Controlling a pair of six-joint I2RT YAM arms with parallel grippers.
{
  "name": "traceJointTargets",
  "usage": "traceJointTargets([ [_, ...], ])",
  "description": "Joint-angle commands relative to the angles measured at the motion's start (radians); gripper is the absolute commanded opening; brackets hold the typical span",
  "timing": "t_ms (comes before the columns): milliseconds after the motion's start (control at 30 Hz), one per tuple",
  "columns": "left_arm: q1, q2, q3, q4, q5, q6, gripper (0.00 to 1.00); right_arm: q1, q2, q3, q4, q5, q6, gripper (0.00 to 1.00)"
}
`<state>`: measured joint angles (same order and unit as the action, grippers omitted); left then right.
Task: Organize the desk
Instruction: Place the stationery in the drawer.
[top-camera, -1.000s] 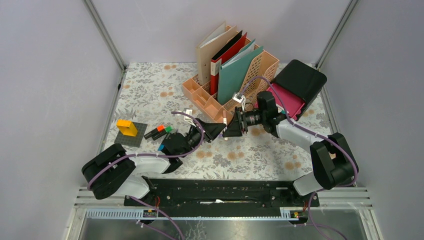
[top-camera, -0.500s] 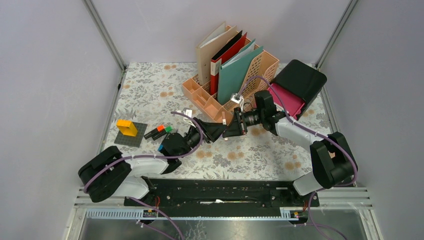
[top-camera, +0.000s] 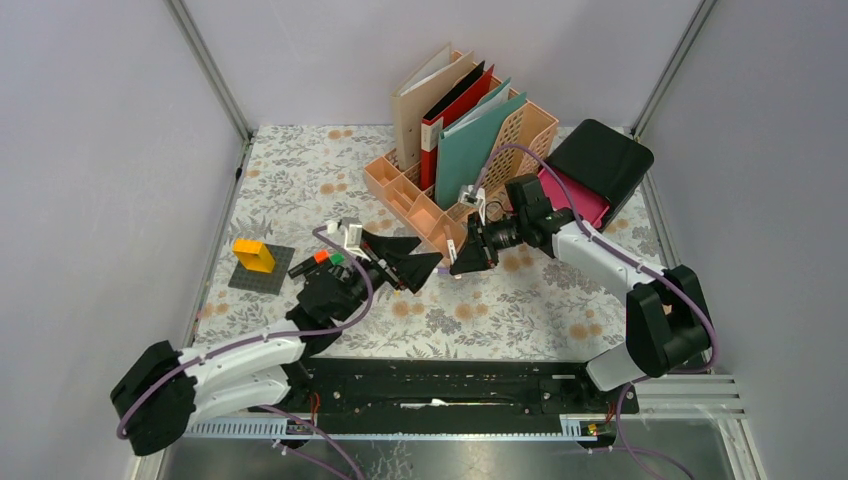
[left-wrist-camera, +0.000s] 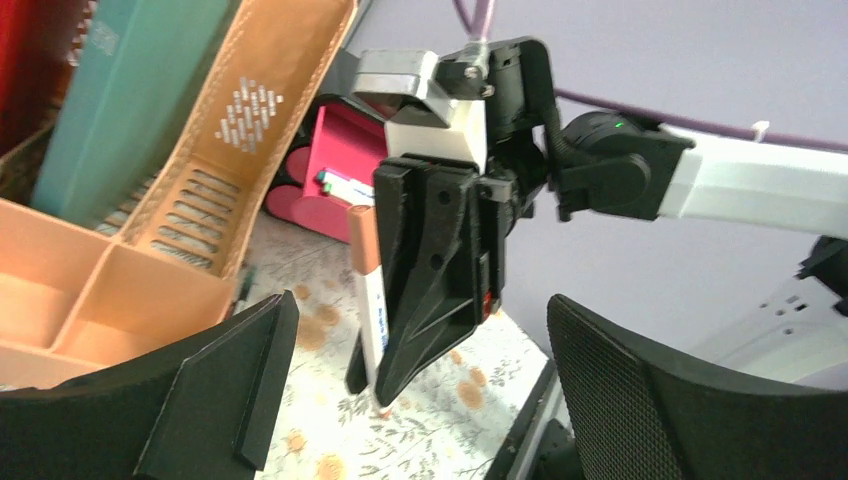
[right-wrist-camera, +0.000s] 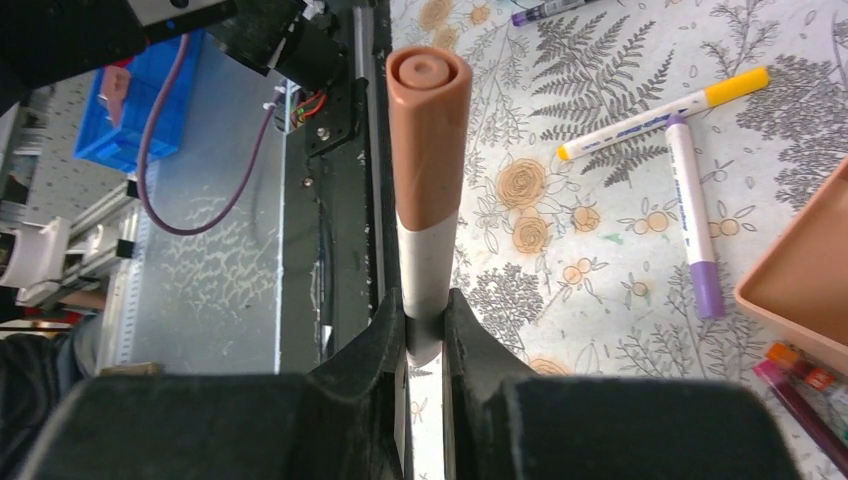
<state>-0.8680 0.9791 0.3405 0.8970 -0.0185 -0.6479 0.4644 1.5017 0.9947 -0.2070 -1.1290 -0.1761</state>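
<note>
So, the right fingers (right-wrist-camera: 385, 345) are pinched tight on the white barrel of a marker (right-wrist-camera: 428, 150) with a brown cap. They grip it low down, so the capped end sticks out well past the tips. The left fingers (left-wrist-camera: 225, 395) are spread really wide, facing the right ones head-on. They sit just in front of the marker with nothing between them.

The tabletop (top-camera: 300, 170), with its leafy, flowery cloth, lies underneath both pairs of fingers. They hang over its middle, just in front of the peach file rack (top-camera: 415, 210). From the left wrist view the marker's lower end looks close to the cloth, but it's actually well up in the air.

Further out, a yellow-capped pen (right-wrist-camera: 660, 115) and a purple-capped pen (right-wrist-camera: 690, 220) lie on the cloth right beside each other, near the rack's corner. The rack has folders (top-camera: 475, 140) standing upright in it. A black case (top-camera: 600, 160) with a pink inside sits to its right. Over on the left side there's a yellow block (top-camera: 253, 255) on a dark grey plate (top-camera: 270, 280).
</note>
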Motion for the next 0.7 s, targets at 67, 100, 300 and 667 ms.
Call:
traceJointTargets([
  [67,0.021,-0.099,-0.019,-0.179,-0.056,0.105,0.99,0.009,-0.048,0.079,-0.192,0.107,-0.217,0.00],
  [100,0.026,-0.109,-0.018,-0.200,-0.055,0.110,0.99,0.009,-0.057,0.084,-0.207,0.129,-0.239,0.00],
  [300,0.058,-0.135,-0.021,-0.280,-0.057,0.110,0.99,-0.002,-0.111,0.090,-0.267,0.254,-0.342,0.00],
  [667,0.078,-0.126,-0.018,-0.351,-0.077,0.115,0.99,-0.137,-0.182,0.106,-0.316,0.300,-0.397,0.00],
])
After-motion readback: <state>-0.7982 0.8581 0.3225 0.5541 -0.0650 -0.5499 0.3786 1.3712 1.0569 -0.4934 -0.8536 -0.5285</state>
